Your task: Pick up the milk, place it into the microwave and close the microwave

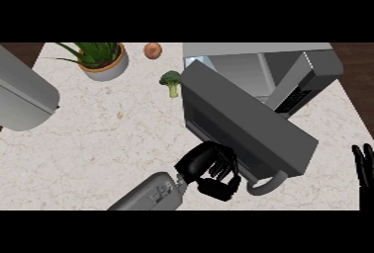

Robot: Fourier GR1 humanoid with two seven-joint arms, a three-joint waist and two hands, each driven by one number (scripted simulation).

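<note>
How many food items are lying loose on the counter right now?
2: a green broccoli floret just left of the grey microwave door, and a round brown item at the far edge beside the potted plant. The door may hide others.

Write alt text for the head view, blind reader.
The left robot hand presses against the outside of the half-open microwave door, beside its handle. The right robot hand rests open at the right edge. Behind on the counter are broccoli and a potted plant.
</note>
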